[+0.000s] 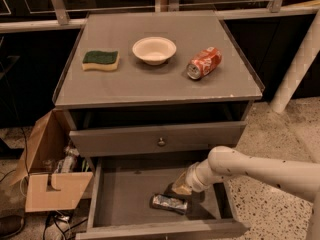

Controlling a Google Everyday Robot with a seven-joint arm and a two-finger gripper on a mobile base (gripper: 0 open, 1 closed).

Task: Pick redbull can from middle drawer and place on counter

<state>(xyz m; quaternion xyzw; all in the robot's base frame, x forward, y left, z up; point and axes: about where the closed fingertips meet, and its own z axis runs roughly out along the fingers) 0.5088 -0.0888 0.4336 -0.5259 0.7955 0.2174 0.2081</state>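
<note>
The redbull can (169, 203), slim and silvery with dark markings, lies on its side on the floor of the open middle drawer (125, 194), near its front centre. My gripper (179, 190) reaches down into the drawer from the right, right above and just behind the can's right end. The white arm comes in from the lower right. The grey counter (150, 79) is above.
On the counter lie a green and yellow sponge (101, 60), a white bowl (154, 50) and an orange-red soda can (204, 63) on its side. A drawer with a small knob (161, 142) is above the open one. A cardboard box (47, 169) stands at the left.
</note>
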